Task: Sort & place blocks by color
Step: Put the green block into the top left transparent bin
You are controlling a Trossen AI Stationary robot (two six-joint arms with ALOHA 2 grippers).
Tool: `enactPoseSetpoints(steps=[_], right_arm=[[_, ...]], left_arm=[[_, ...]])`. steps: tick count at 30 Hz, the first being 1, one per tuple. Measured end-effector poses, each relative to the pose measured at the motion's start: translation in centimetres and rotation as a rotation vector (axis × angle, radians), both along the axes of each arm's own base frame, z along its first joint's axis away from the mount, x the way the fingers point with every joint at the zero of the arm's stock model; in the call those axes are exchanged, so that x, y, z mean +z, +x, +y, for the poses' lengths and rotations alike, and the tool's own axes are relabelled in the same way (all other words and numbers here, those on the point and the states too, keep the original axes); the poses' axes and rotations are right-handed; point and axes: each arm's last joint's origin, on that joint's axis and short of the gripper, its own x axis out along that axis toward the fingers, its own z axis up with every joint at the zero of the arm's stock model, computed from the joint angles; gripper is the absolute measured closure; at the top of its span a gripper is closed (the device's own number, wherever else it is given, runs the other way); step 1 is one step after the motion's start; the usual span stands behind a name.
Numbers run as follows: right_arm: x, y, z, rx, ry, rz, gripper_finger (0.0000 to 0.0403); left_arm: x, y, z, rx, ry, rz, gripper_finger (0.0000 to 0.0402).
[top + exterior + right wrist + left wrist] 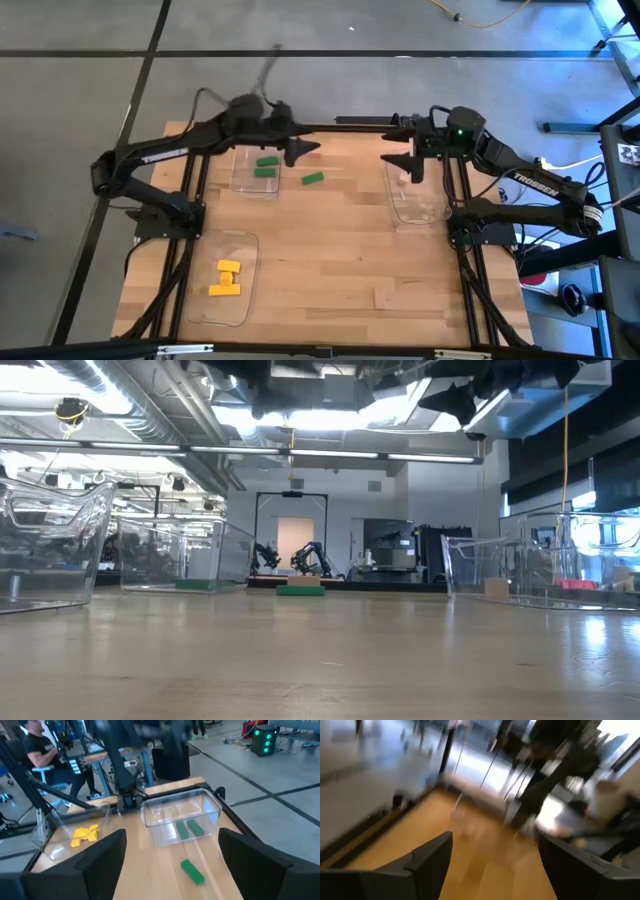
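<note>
**Q:** Green bricks first: how many are sorted, and where do they lie?

**A:** Two green blocks (265, 166) rest inside the clear tray at the far left (240, 182) of the wooden table (340, 260). A third, the loose green block (313, 179), lies on the bare wood just beside that tray, apart from it. By this evidence it remains to be placed.

**Q:** And the yellow ones?

**A:** The yellow blocks (226, 279) are gathered in the near-left tray (250, 245), touching one another. That colour appears finished.

**Q:** The third tray?

**A:** The right-hand tray (395, 205) holds something pale, seen as a tan block (495, 588) in the low view; how many it contains cannot be told.

**Q:** Where are the two tools, and what do they hold?

**A:** The left gripper (303, 150) hangs raised beside the green tray, fingers partly open, nothing between them. The right gripper (408, 160) is raised over the far edge of the right-hand tray, spread and likewise empty.

**Q:** Overall progress?

**A:** Judged nearly complete: one green brick is visibly outside its tray.
</note>
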Motion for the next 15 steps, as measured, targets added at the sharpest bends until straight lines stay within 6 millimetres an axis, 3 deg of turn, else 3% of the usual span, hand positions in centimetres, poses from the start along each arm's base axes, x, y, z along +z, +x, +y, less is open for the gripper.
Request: enactPoseSetpoints(steps=[6, 10, 15], right_arm=[[0.4, 0.1, 0.0, -0.001, -0.018, -0.034, 0.0084], [0.3, 0.1, 0.0, -0.003, -0.003, -0.031, 0.0084], [0.3, 0.0, 0.0, -0.009, 0.032, -0.033, 0.0084]], left_arm=[[-2.1, 4.5, 2.2, -0.01, -0.068, 0.463, 0.0122], [-6.1, 7.3, 3.9, -0.031, -0.078, 0.733, 0.0123], [-11.9, 9.6, 5.1, -0.053, -0.127, 0.941, 0.0123]])
